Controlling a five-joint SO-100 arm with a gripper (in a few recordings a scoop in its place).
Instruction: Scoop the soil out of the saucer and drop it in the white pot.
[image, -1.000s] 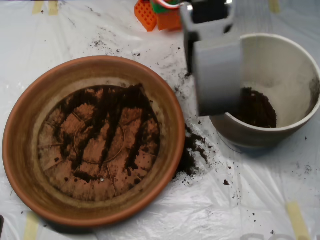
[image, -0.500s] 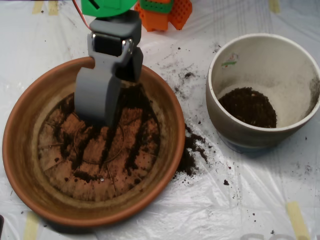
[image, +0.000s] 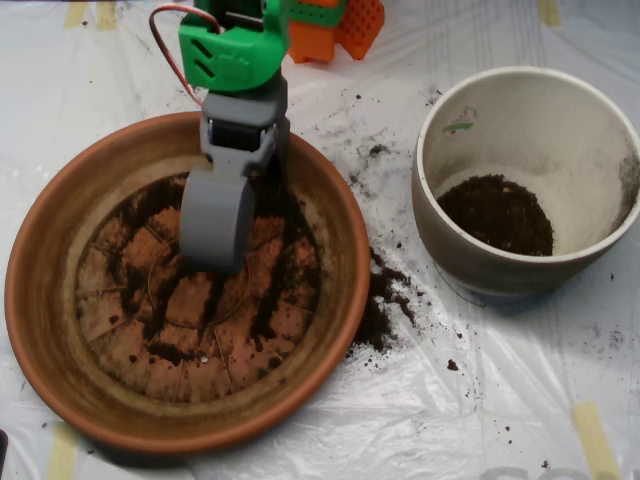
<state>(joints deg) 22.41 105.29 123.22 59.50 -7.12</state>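
Soil (image: 215, 290) lies in thin dark streaks & crumbs across the ridged base of the saucer (image: 60, 330), w/ bare terracotta showing between the streaks; most of it sits toward the far & right part of the base. Saucer is on the left of the scene. Grey scoop (image: 213, 245) is down inside it, tip at the soil near the centre, pointing toward the near side. Can't tell how far its shells are parted or if it holds any soil, since the rounded back faces up. Green housing (image: 235, 55) & a red wire (image: 170, 40) sit above it at the far edge. White pot (image: 440, 225) stands to the right, apart from the saucer, w/ a dark soil heap (image: 497, 213) at its bottom. Spilled soil (image: 385, 300) lies on the white sheet (image: 480, 400) between the two, against the saucer's right rim. Orange block (image: 345, 25) at far edge.
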